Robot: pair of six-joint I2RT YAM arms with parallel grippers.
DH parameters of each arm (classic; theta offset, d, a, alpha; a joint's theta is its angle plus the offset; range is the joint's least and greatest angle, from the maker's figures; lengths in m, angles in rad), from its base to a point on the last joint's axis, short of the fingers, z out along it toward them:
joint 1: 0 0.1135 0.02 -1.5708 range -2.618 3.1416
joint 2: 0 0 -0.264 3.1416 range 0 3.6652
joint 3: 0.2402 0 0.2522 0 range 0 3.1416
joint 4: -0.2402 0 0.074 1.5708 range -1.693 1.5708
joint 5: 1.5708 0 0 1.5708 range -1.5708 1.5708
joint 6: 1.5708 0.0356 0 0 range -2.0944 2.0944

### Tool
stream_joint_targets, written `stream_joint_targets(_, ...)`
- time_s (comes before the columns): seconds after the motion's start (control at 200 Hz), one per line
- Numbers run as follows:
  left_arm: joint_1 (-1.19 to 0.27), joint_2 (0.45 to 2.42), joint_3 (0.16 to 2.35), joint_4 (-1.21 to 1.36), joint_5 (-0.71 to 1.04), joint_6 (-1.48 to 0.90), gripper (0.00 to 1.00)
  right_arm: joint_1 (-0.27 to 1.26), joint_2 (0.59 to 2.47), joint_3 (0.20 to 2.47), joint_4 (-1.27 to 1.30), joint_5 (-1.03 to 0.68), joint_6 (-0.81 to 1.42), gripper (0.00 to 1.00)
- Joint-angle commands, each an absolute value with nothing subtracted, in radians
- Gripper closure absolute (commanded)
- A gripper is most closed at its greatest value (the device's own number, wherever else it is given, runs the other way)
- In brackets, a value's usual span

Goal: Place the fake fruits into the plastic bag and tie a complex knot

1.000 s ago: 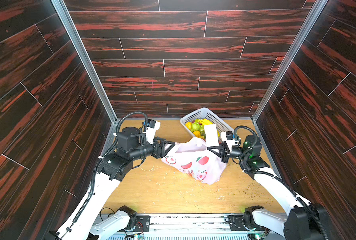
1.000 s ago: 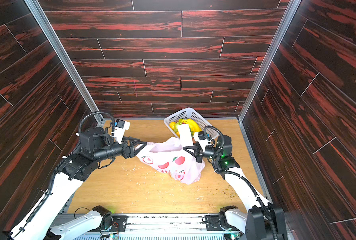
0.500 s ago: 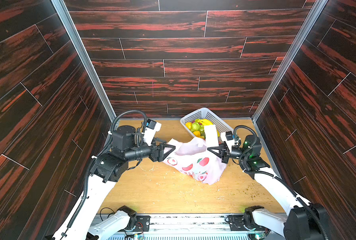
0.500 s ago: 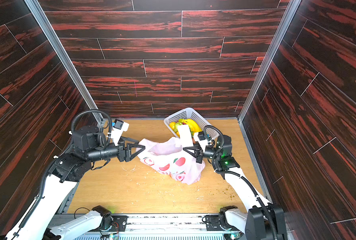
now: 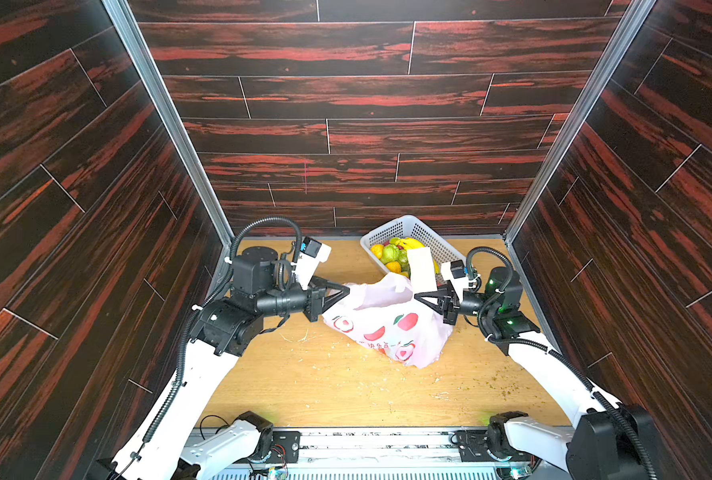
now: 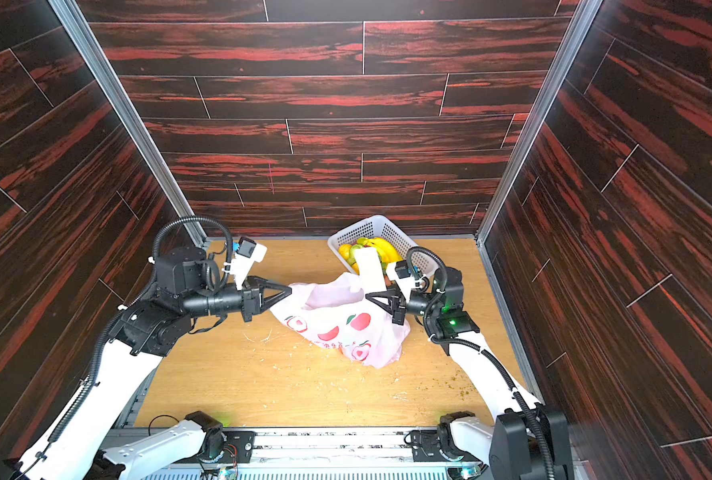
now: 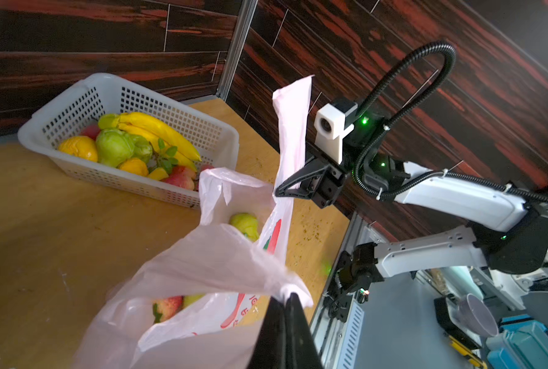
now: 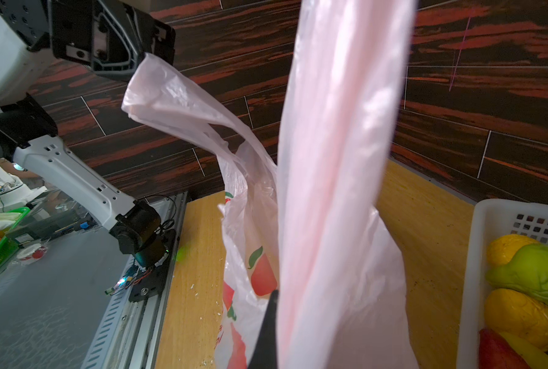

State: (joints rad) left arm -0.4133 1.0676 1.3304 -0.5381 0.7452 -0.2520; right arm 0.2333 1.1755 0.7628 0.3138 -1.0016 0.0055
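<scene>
Pinching the plastic bag (image 5: 387, 328) tight by its handles (image 5: 422, 270), the left gripper (image 5: 346, 292) and right gripper (image 5: 417, 296) should next cross them for the knot.

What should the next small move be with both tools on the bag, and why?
Probably draw the left tool and right tool toward each other so the handles can cross. Both are shut on opposite sides of the plastic bag mouth. The mouth gapes open with fake fruits inside, and no knot is started.
</scene>
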Motion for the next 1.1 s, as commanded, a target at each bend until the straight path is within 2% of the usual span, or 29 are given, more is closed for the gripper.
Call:
stream_joint_targets(0.0,-0.410,1.074,1.328,-0.338,0.759,-0.390,1.00,0.229,1.180,0.798,0.321,-1.027,-0.011,1.00)
stream_joint_targets(0.245,-0.410,1.010,1.231,0.071,0.469,-0.790,1.00,0.228,1.184,0.750,0.457,-1.052,0.047,1.00)
stream_joint_targets(0.416,-0.410,0.938,1.184,0.128,0.278,-0.881,1.00,0.173,1.184,0.710,0.691,-1.103,0.213,1.00)
stream_joint_targets(0.506,-0.410,0.904,1.154,0.125,0.186,-0.919,1.00,0.158,1.186,0.721,0.707,-1.112,0.227,1.00)
stream_joint_targets(0.571,-0.410,0.894,1.130,0.153,0.168,-0.950,1.00,0.158,1.199,0.723,0.727,-1.120,0.240,1.00)
stream_joint_targets(0.751,-0.411,0.936,1.085,0.254,0.271,-1.026,1.00,0.158,1.299,0.718,0.862,-1.163,0.354,1.00)
stream_joint_targets(0.897,-0.420,0.953,1.050,0.263,0.272,-1.055,1.00,0.157,1.291,0.724,0.819,-1.156,0.325,0.87)
stream_joint_targets(0.997,-0.431,0.956,1.023,0.282,0.257,-1.068,1.00,0.157,1.275,0.747,0.686,-1.149,0.260,0.79)
stream_joint_targets(1.092,-0.440,0.962,1.013,0.282,0.242,-1.069,1.00,0.156,1.246,0.757,0.617,-1.117,0.221,0.65)
